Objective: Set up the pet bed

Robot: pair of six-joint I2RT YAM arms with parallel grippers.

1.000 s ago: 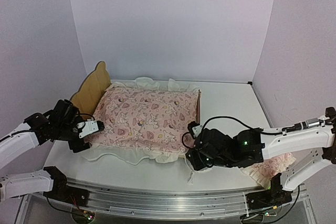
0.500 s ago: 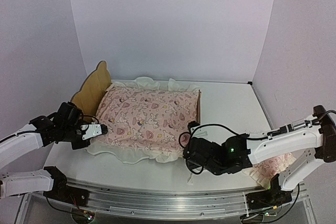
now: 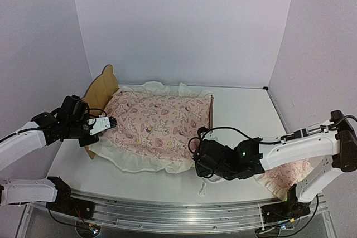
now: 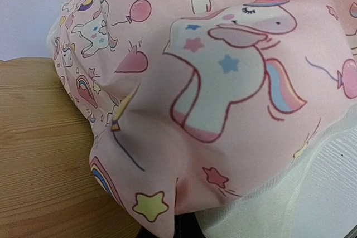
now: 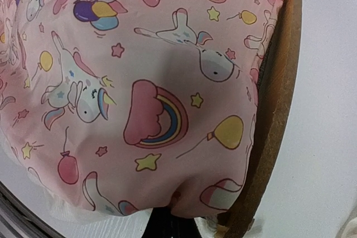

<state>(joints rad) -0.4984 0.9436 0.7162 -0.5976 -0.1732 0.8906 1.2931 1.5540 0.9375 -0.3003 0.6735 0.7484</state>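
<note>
Moved: my left gripper (image 3: pixel 110 121) is riding higher.
Top: it and my right gripper (image 3: pixel 202 161) are both clenching the cover (image 3: pixel 159 118) on the bed (image 3: pixel 103 88).
Left wrist: cover is bunching beside headboard (image 4: pixel 39 154).
Right wrist: cover is pressing against footboard (image 5: pixel 279 110).

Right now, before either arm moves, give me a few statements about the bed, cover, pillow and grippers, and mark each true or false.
1. The pink cover lies spread over the pet bed. True.
2. The headboard stands at the end nearer the right arm. False: it stands at the left arm's end.
3. The left gripper and the right gripper are each shut on a near corner of the cover. True.
4. The pillow rests on top of the cover. False: it lies off the bed on the table, partly under the right arm.
</note>
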